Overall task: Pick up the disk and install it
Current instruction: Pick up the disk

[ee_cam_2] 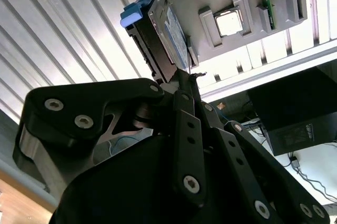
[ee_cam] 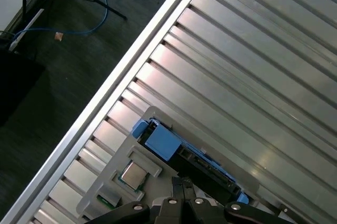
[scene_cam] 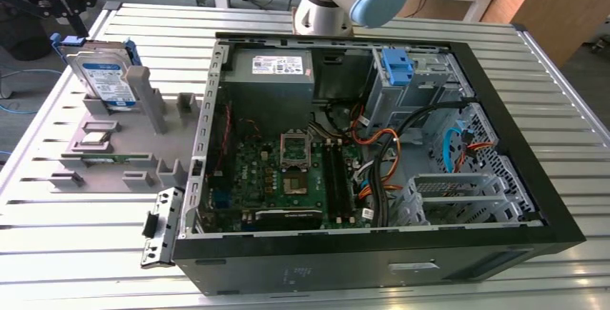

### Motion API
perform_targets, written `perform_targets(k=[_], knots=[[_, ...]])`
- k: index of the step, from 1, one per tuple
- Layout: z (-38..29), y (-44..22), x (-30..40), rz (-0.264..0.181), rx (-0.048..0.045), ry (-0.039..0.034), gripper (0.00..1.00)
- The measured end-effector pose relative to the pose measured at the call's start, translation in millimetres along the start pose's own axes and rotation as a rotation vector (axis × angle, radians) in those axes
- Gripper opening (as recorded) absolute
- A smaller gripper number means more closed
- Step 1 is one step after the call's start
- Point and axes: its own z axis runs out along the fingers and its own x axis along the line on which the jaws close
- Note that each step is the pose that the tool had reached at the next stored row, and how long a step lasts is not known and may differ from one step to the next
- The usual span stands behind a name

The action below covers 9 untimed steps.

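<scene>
Slatted aluminium desk [scene_cam: 543, 60] carried a grey fixture tray [scene_cam: 114, 171] and an open computer case [scene_cam: 548, 210]. The disk [scene_cam: 103, 74] stood on edge in a tray slot, outside the case. The tool [ee_cam_2: 185, 78] hung just above the disk's upper edge, fingers pressed together, gripping nothing.

The gripper [scene_cam: 74, 17] was cropped at the exterior view's edge. In the second wrist view the disk's [ee_cam_2: 169, 34] end nearest the gripper lay hidden behind it (contact could not be judged).

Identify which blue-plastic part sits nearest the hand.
The blue-railed disk, standing upright in the grey holder beside the computer case, right by the hand. The bare blue bracket sits inside the case, farther away.
</scene>
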Motion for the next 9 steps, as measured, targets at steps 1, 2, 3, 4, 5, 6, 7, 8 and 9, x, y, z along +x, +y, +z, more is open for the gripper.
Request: perform_targets(k=[1, 2, 3, 4, 5, 6, 7, 8, 9], knots=[[0.0, 0.0, 0.0, 0.000, 0.0000, 0.0000, 0.11], [0.0, 0.0, 0.0, 0.000, 0.0000, 0.0000, 0.11], [0.0, 0.0, 0.0, -0.001, 0.0000, 0.0000, 0.11], [0.0, 0.0, 0.0, -0.001, 0.0000, 0.0000, 0.11], [0.0, 0.0, 0.0, -0.001, 0.0000, 0.0000, 0.11], [0.0, 0.0, 0.0, -0.003, 0.0000, 0.0002, 0.11], [0.1, 0.0, 0.0, -0.008, 0.0000, 0.0006, 0.11], [0.0, 0.0, 0.0, -0.016, 0.0000, 0.0012, 0.11], [0.0, 0.0, -0.1, -0.026, 0.0000, 0.0021, 0.11]])
